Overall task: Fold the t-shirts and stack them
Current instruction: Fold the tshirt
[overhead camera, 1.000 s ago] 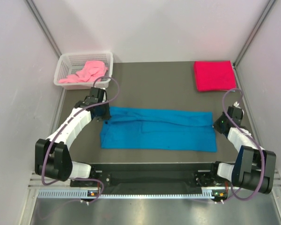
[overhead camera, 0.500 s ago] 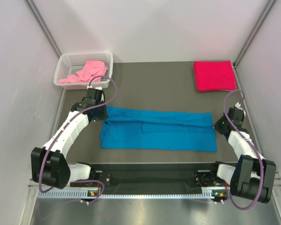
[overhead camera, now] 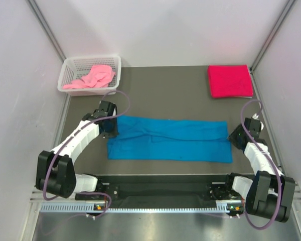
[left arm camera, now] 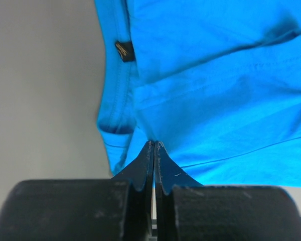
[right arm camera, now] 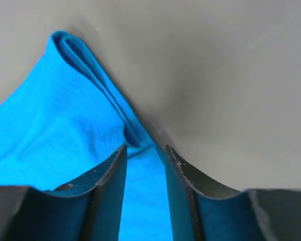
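The bright blue t-shirt (overhead camera: 170,140) lies folded into a long band across the middle of the dark table (overhead camera: 165,90). My left gripper (overhead camera: 111,128) is at its left end. In the left wrist view the gripper (left arm camera: 154,143) is shut, with its tips pinching the blue cloth (left arm camera: 215,75) near the collar tag (left arm camera: 123,50). My right gripper (overhead camera: 236,135) is at the shirt's right end. In the right wrist view it (right arm camera: 145,150) is open, astride the folded blue edge (right arm camera: 55,115). The crimson t-shirt (overhead camera: 230,81) lies folded at the back right. The pink t-shirt (overhead camera: 93,76) lies crumpled in the basket.
A white mesh basket (overhead camera: 69,66) stands at the back left corner. White walls close in the table on three sides. The arm bases and a black rail (overhead camera: 160,191) run along the near edge.
My left gripper came down a little at the shirt's left end. The shirt's left edge shifted slightly. The right gripper barely moved.
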`<control>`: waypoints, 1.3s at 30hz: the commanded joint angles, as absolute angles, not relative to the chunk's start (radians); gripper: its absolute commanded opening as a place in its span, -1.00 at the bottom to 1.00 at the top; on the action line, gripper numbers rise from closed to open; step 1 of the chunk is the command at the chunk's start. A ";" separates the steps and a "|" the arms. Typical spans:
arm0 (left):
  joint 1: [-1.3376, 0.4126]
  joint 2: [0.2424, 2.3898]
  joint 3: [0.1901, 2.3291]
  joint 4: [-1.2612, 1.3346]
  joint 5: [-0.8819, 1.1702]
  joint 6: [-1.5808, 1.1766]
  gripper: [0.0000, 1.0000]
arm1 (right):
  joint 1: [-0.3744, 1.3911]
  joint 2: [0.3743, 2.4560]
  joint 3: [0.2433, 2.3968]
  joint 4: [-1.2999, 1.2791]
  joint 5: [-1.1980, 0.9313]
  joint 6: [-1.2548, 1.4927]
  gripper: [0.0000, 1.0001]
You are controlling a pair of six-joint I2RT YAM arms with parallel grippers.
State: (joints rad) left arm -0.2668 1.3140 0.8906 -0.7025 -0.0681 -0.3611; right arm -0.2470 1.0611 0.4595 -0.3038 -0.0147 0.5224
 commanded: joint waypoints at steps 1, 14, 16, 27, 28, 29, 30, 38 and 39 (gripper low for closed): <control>-0.281 1.321 0.923 -0.721 -0.087 -0.364 -1.00 | -0.255 1.013 0.520 -0.385 0.031 0.538 -0.24; -0.299 1.335 1.101 -0.801 -0.238 -0.367 -0.51 | -0.253 1.160 0.675 -0.403 -0.120 0.486 -0.28; -0.299 1.357 1.162 -0.802 -0.221 -0.368 -0.50 | -0.253 1.192 0.690 -0.439 -0.121 0.482 -0.28; -0.298 1.659 1.255 -0.620 0.026 -0.399 -0.49 | -0.249 1.163 0.617 -0.450 -0.071 0.637 -0.27; -0.296 1.702 1.270 -0.611 0.029 -0.399 -0.49 | -0.250 1.167 0.615 -0.446 -0.061 0.638 -0.27; -0.295 1.722 1.273 -0.600 0.032 -0.399 -0.48 | -0.250 1.172 0.611 -0.437 -0.054 0.638 -0.28; -0.295 1.756 1.281 -0.589 0.035 -0.399 -0.49 | -0.250 1.184 0.606 -0.431 -0.049 0.640 -0.28; -0.295 1.904 1.325 -0.595 -0.044 -0.416 -0.49 | -0.252 1.215 0.623 -0.373 -0.006 0.609 -1.00; -0.295 1.925 1.327 -0.598 -0.072 -0.420 -0.49 | -0.250 1.212 0.629 -0.351 -0.006 0.601 -1.00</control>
State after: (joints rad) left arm -0.2955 1.8889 1.2896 -0.6224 -0.0113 -0.4000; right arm -0.2470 1.2182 0.6029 -0.4358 -0.0406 0.6193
